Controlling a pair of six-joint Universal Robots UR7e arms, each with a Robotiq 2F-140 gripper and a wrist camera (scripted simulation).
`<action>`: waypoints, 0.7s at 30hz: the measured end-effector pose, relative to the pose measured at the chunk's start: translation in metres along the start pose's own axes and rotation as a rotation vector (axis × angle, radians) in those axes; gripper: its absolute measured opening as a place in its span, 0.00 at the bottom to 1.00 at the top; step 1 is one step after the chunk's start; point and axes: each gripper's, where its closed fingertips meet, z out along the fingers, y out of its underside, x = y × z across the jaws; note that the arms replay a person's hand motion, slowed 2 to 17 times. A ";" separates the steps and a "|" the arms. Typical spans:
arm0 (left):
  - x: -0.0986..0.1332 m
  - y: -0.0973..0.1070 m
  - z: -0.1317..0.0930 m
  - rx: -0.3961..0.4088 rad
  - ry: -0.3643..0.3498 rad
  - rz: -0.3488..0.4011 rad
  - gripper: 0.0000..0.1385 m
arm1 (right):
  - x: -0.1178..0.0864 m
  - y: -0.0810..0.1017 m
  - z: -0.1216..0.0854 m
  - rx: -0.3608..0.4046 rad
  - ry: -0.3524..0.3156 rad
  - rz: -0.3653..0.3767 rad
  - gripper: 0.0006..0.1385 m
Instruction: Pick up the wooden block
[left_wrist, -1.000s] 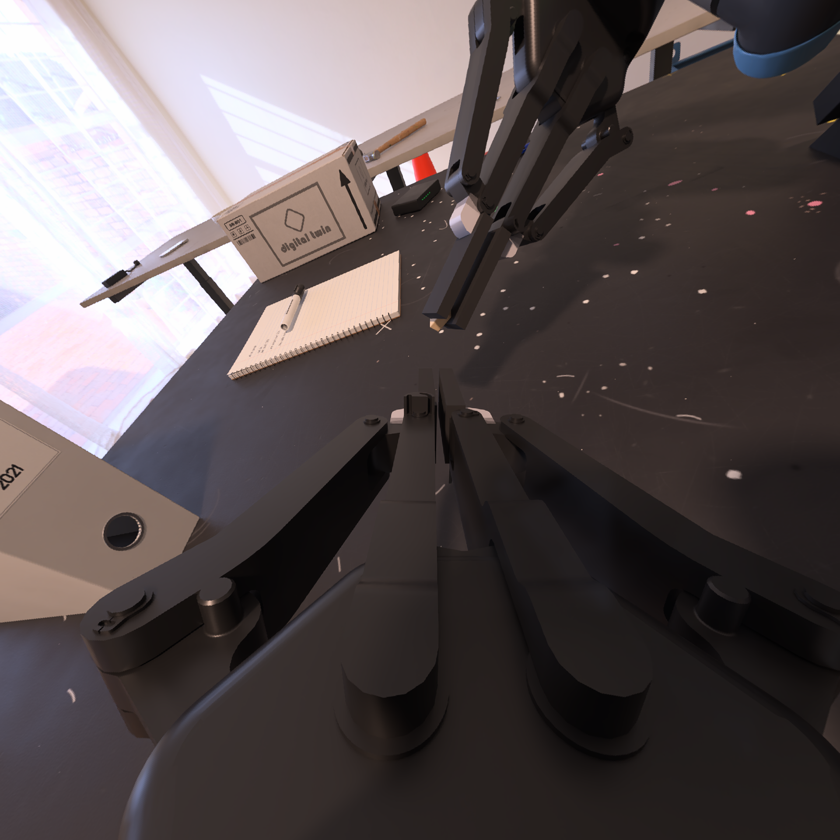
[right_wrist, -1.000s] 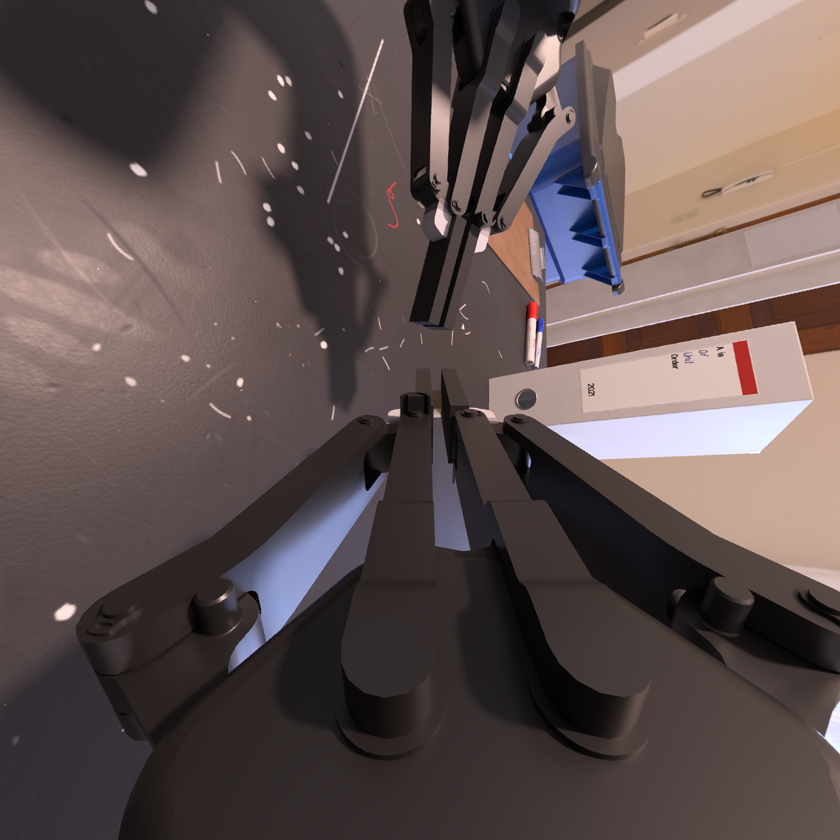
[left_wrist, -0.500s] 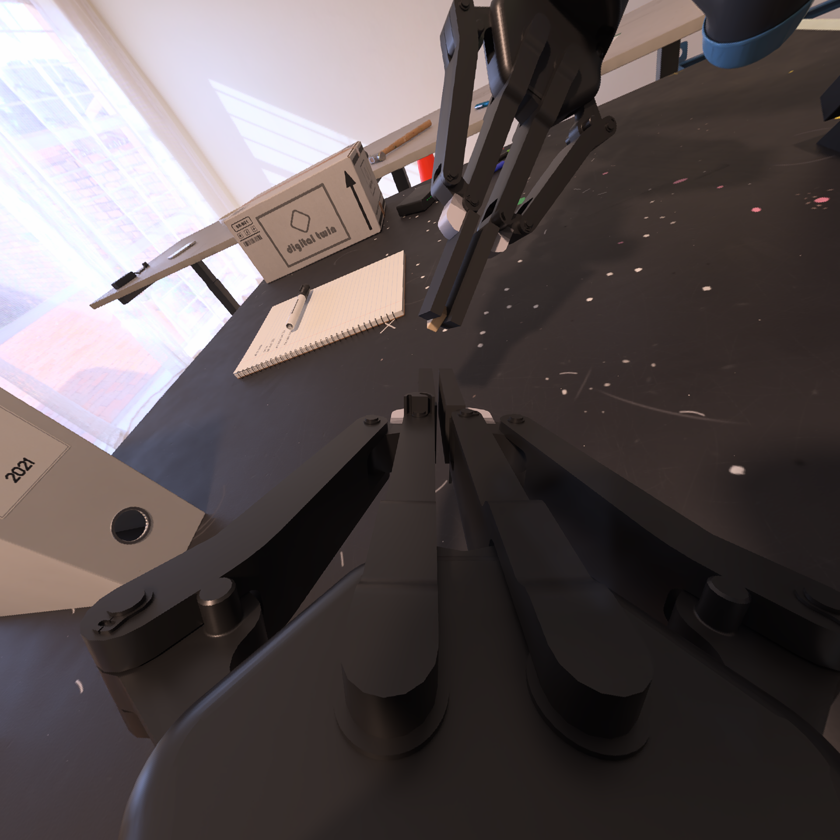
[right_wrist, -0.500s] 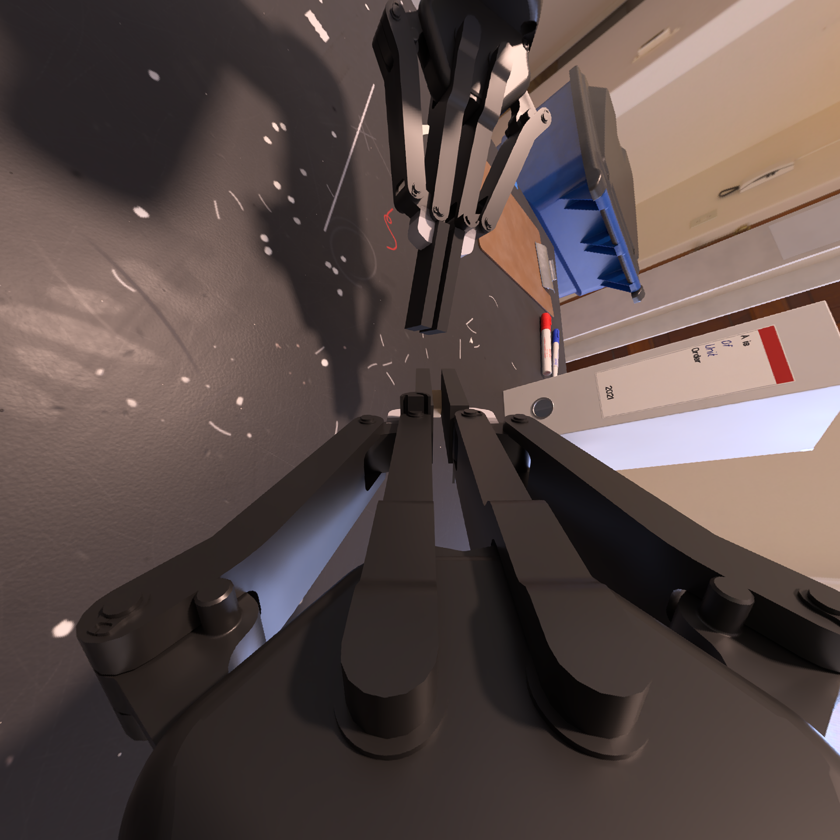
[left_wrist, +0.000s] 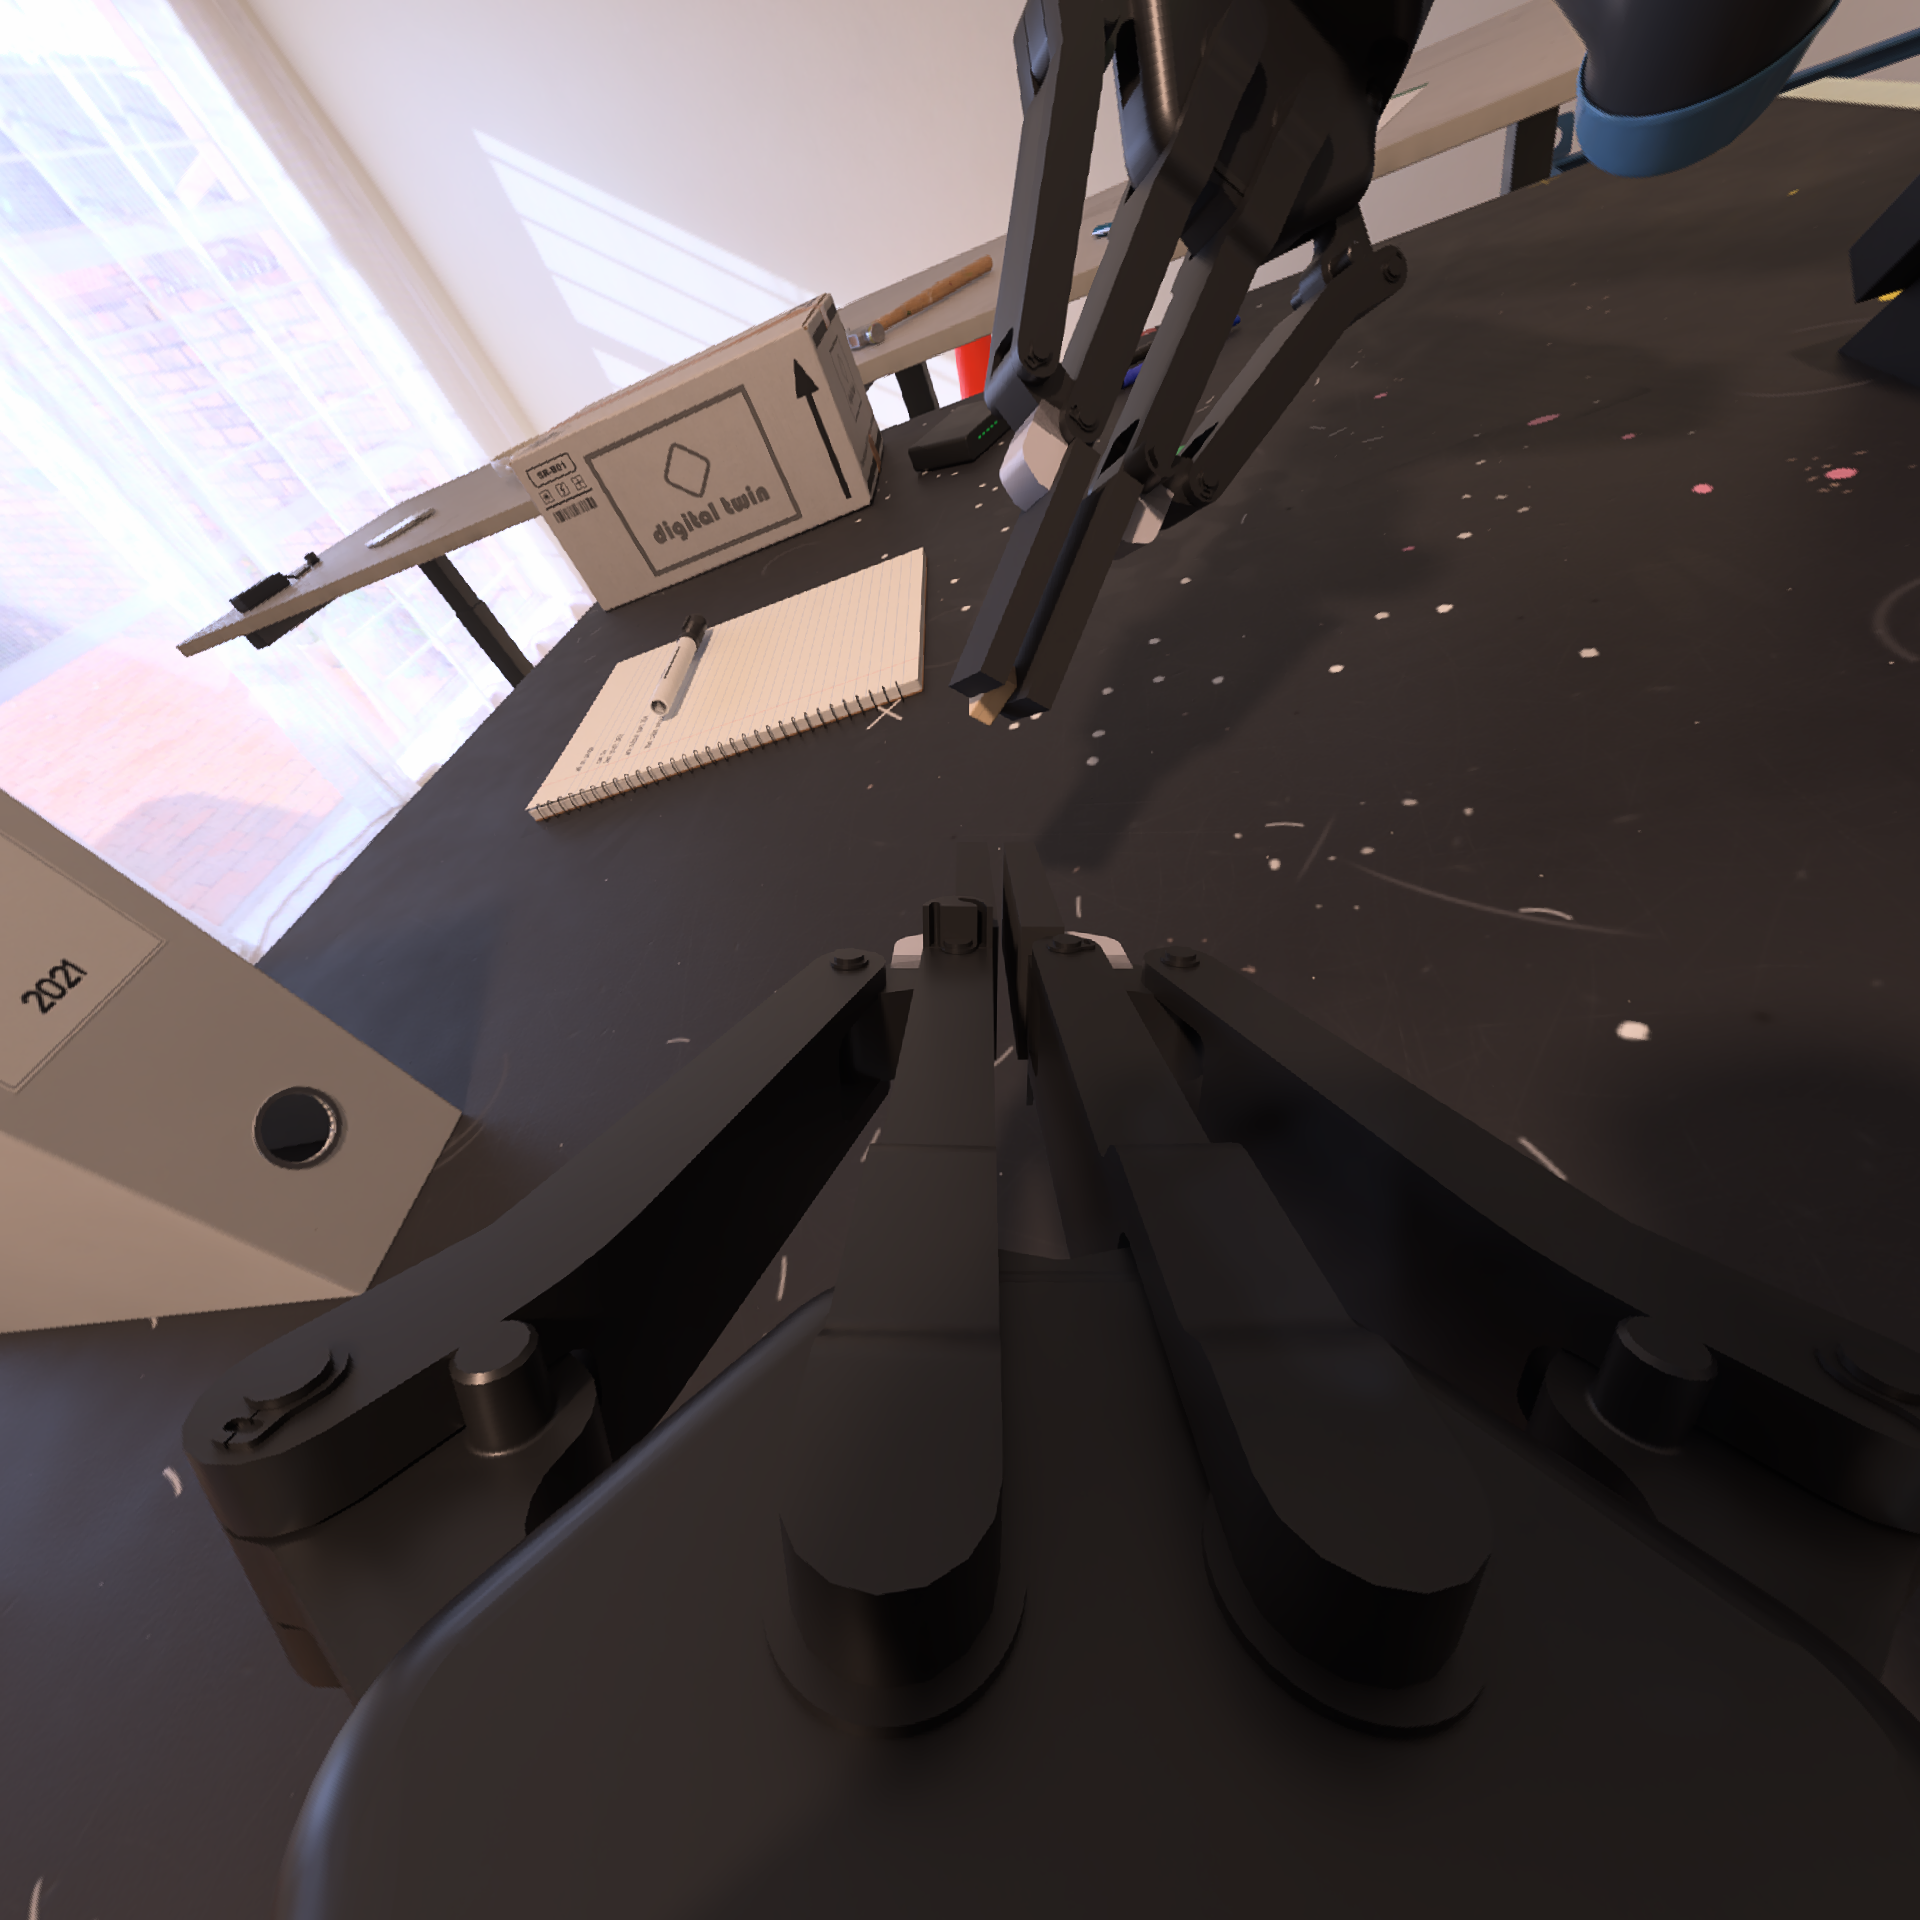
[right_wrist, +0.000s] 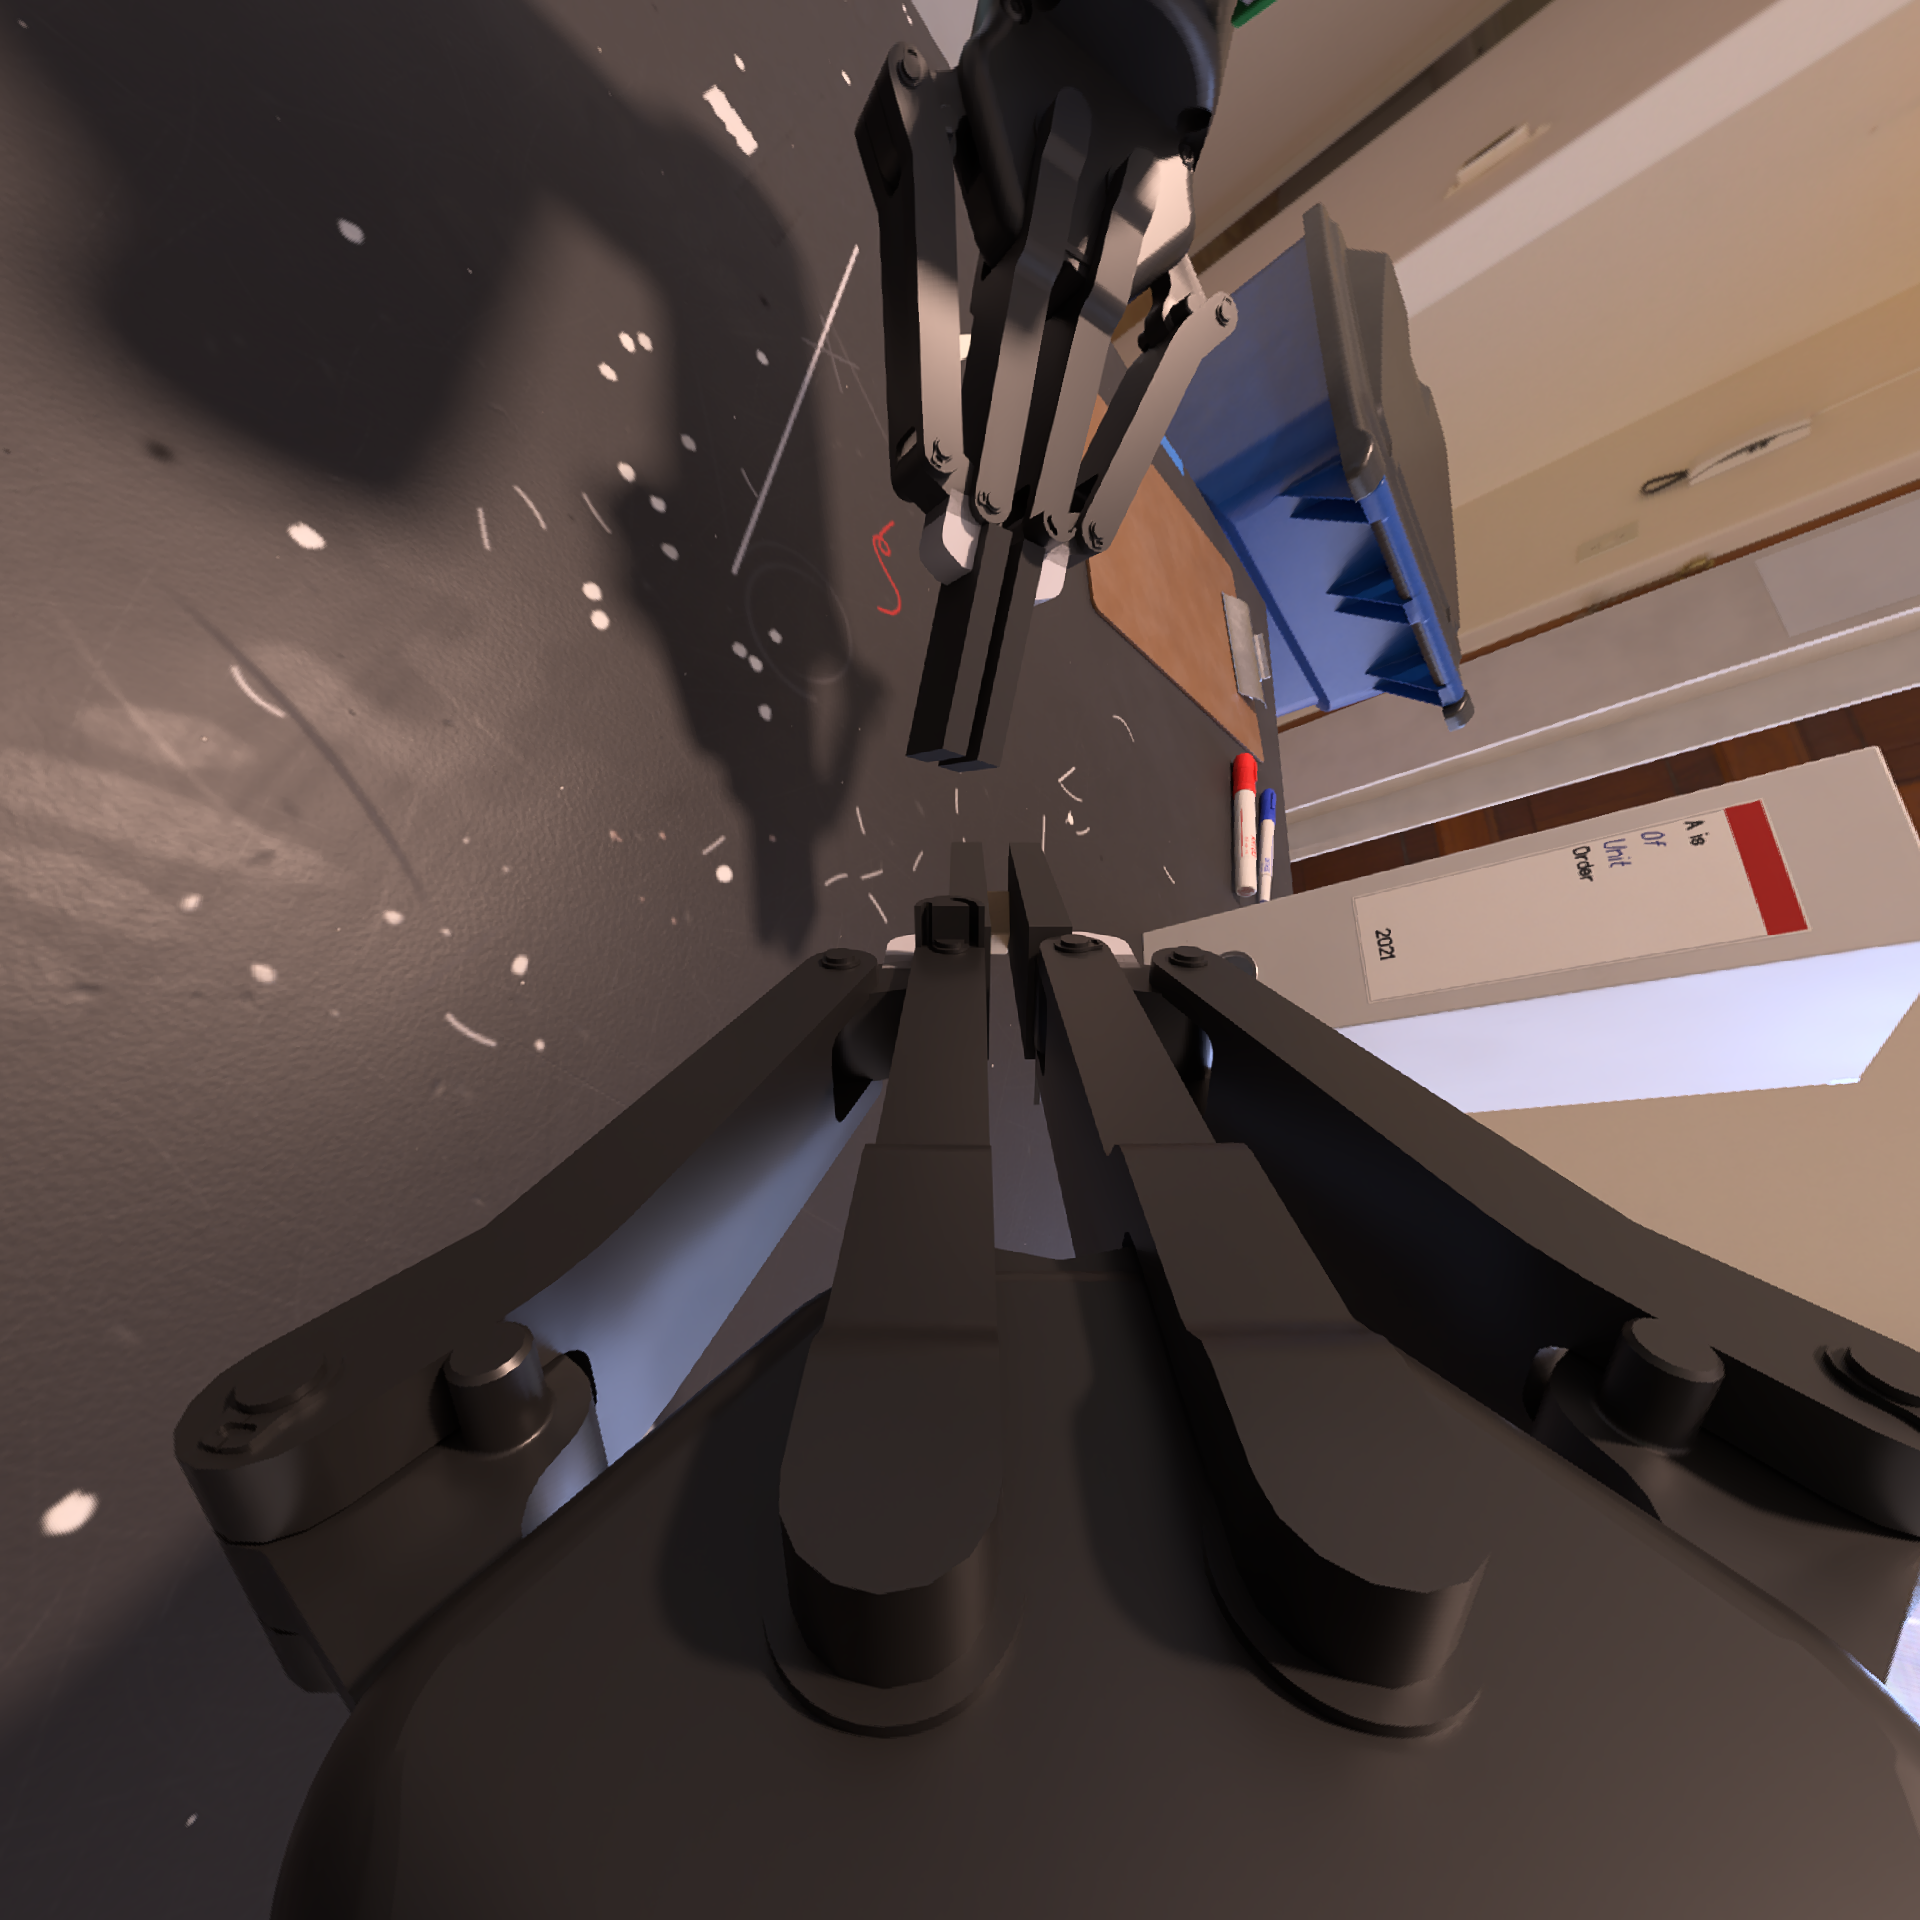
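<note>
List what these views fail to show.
- Block: left wrist view shows only an end; right gripper fingers cover the rest.
- Block, right wrist view: hidden by that gripper's own fingers.
- Binder: cut off by the left wrist view's left edge.

A pale tan wooden block (left_wrist: 985, 708) is seen between the black fingers of the right gripper (left_wrist: 1000, 698). The bench (left_wrist: 1455, 727) is dark charcoal, flecked with white and pink specks. Left of that gripper, a cream ruled notebook (left_wrist: 769, 675) and a white box (left_wrist: 707, 488) with dark print are shown. Beside the left gripper (right_wrist: 954, 756), a blue bin (right_wrist: 1340, 520), a brown clipboard (right_wrist: 1174, 592) and red- and blue-capped markers (right_wrist: 1252, 831) appear.
</note>
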 end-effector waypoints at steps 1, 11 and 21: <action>0.000 0.001 -0.002 -0.002 -0.002 -0.002 0.03 | 0.001 -0.001 0.001 0.003 0.000 0.000 0.05; 0.002 0.020 -0.018 -0.053 -0.016 -0.026 0.03 | 0.003 -0.019 0.019 0.027 -0.035 -0.007 0.05; 0.009 0.047 -0.032 -0.142 -0.010 -0.080 0.04 | 0.002 -0.039 0.044 0.025 -0.111 -0.035 0.05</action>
